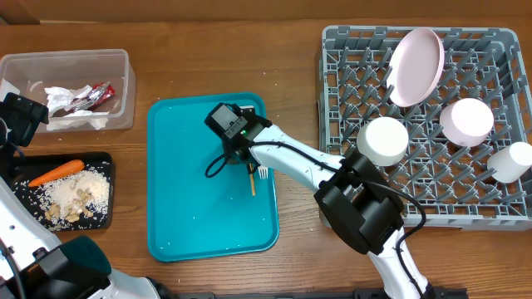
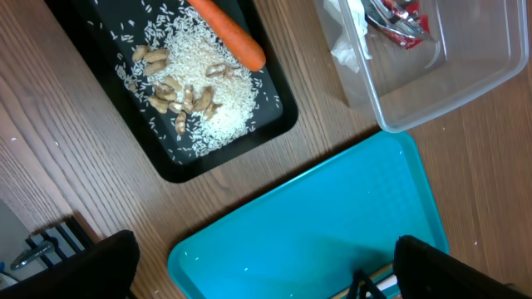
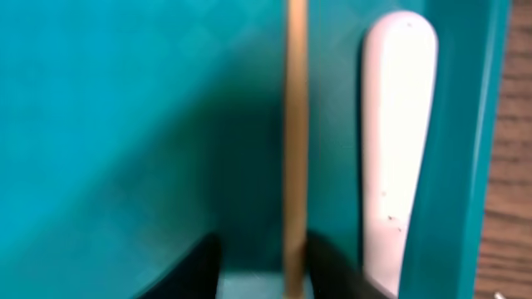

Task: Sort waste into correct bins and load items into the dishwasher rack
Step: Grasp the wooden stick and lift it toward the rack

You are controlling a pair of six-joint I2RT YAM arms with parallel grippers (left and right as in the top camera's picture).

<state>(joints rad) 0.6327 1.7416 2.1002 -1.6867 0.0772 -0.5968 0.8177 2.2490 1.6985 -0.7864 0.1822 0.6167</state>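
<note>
My right gripper (image 1: 239, 149) is low over the teal tray (image 1: 183, 208). In the right wrist view its fingers (image 3: 266, 270) are apart, with the thin wooden stick (image 3: 296, 124) lying between them, close to the right finger. The white fork (image 3: 397, 133) lies beside the stick against the tray's rim. Both show in the overhead view, stick (image 1: 253, 181) and fork (image 1: 263, 173). My left gripper (image 2: 266, 257) is open and empty, above the black tray's back edge. The grey dishwasher rack (image 1: 499, 212) holds the pink plate (image 1: 416, 65), two bowls (image 1: 382, 139) (image 1: 466, 121) and a cup (image 1: 510, 161).
The clear tub (image 1: 116, 66) at the back left holds white napkins (image 1: 71, 98) and the red wrapper (image 1: 93, 98). The black tray (image 1: 106, 162) at the left holds the carrot (image 1: 55, 172) and the beige scraps (image 1: 79, 198). A few grains lie on the teal tray.
</note>
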